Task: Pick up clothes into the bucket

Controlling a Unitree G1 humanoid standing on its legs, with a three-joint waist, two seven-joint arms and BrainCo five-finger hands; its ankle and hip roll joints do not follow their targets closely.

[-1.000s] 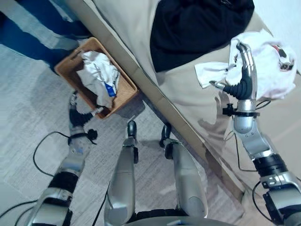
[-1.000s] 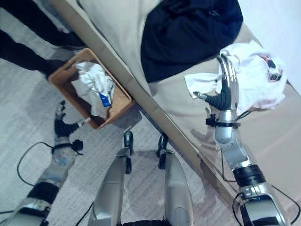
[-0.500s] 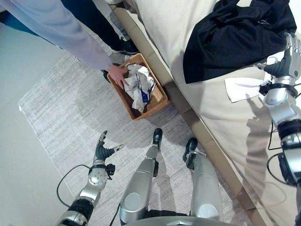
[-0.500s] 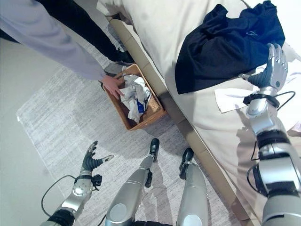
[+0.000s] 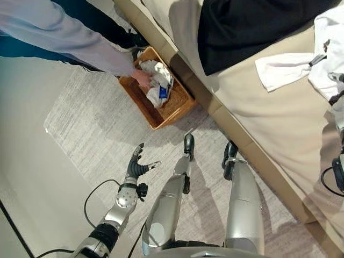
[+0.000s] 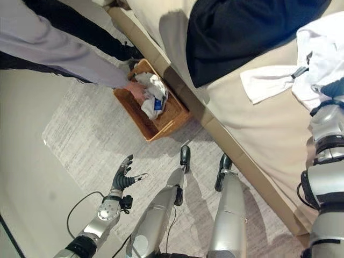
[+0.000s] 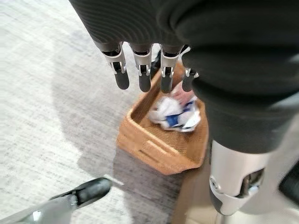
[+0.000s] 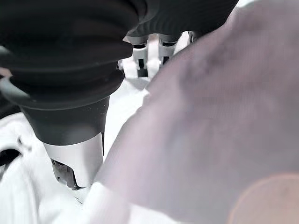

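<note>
The left hand (image 5: 138,166) hangs over the grey carpet (image 5: 97,134) with straight, spread fingers (image 7: 120,77), empty, well short of the brown woven basket (image 5: 166,110). The basket stands against the beige bed (image 5: 269,123) and holds crumpled white clothes (image 5: 159,86); a person's hand (image 5: 143,78) reaches into it, partly covering them. The right hand (image 6: 336,88) is cut off at the frame edge on the white garment (image 5: 328,48) lying on the bed beside a black garment (image 5: 247,27); its fingers are open and do not grip the cloth.
</note>
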